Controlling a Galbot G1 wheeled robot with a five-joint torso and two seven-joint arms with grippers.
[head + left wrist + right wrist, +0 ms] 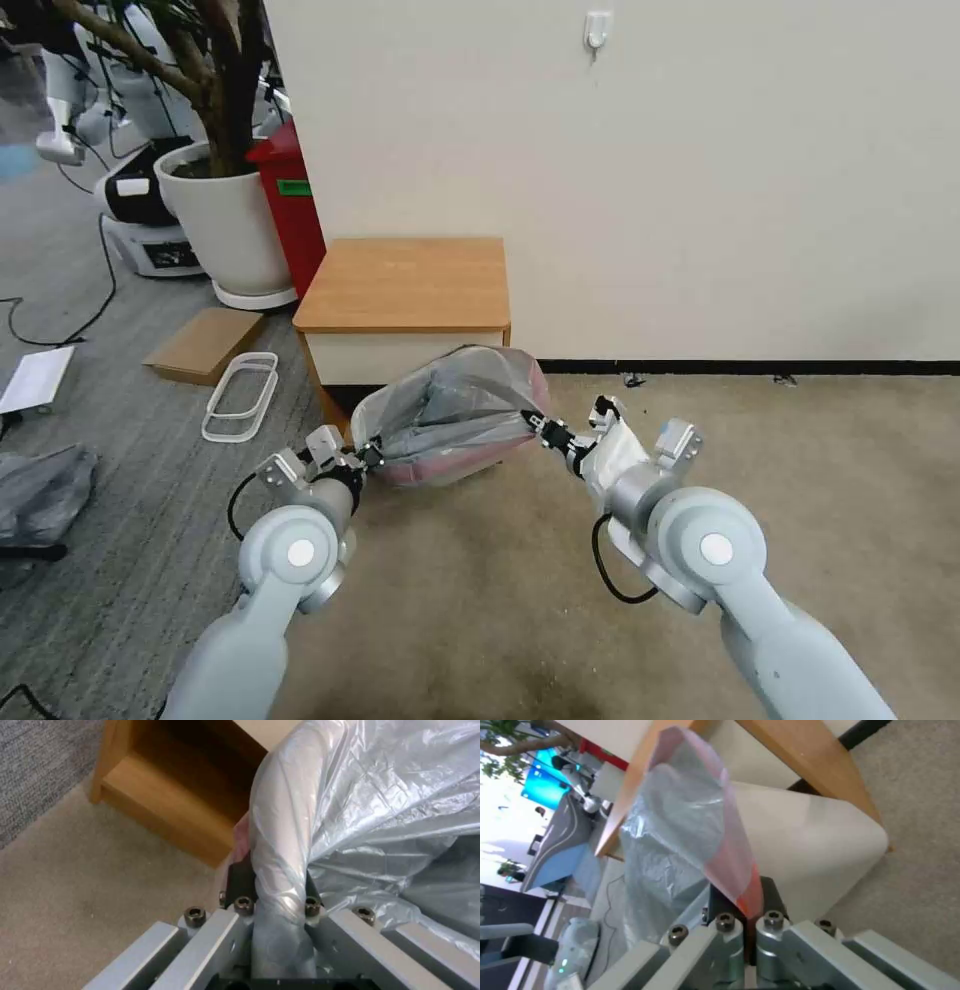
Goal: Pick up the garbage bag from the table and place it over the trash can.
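Both arms reaching forward low, left gripper [368,456] at eight o'clock and right gripper [540,428] at three o'clock of the garbage bag [455,410], each clamped on its edge, bag stretched open over the trash can [810,847], just before the table [405,285]

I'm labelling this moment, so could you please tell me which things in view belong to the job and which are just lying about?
Job:
- garbage bag, stretched between both tools
- left tool, clamped on the bag
- right tool, clamped on the bag
- trash can, beside the bag
- table, just behind

Lying about:
- plant pot
- red bin
- cardboard
- dark sack
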